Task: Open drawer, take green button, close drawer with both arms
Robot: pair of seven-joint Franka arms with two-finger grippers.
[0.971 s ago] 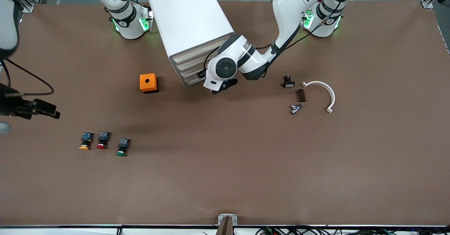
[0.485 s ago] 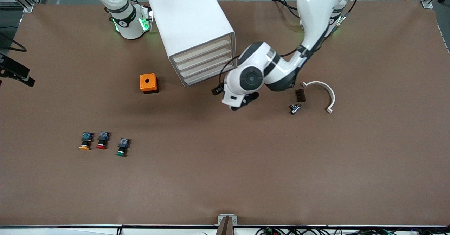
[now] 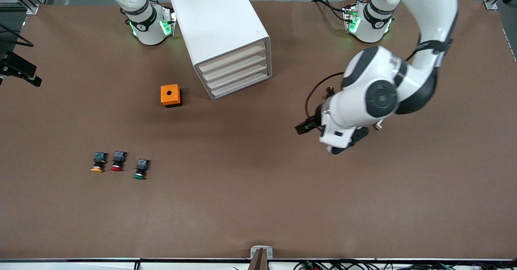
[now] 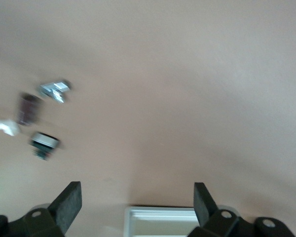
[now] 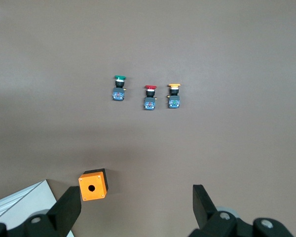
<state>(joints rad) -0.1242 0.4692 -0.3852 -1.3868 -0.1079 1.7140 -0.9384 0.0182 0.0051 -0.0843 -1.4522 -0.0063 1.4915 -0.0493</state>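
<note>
The white cabinet (image 3: pixel 220 23) stands at the robots' end of the table with all drawers pushed in, including the drawer (image 3: pixel 238 76), third from the top. The green-capped button (image 3: pixel 139 169) lies on the table nearer the front camera, toward the right arm's end; it also shows in the right wrist view (image 5: pixel 119 86). My left gripper (image 3: pixel 309 125) is open and empty, up over the table beside small parts; its wrist view (image 4: pixel 138 195) shows wide-apart fingers. My right gripper (image 3: pixel 24 74) is open and empty, high over the table's edge; its wrist view (image 5: pixel 138 197) looks down on the buttons.
A red-capped button (image 3: pixel 117 161) and an orange-capped button (image 3: pixel 98 163) lie beside the green one. An orange box (image 3: pixel 170 95) sits beside the cabinet. A small black part (image 3: pixel 331 90) and other small parts lie partly hidden under the left arm.
My left arm has swung away from the cabinet front toward its own end of the table, with its gripper open. My right gripper has pulled back toward the table's edge. The drawers stay shut.
</note>
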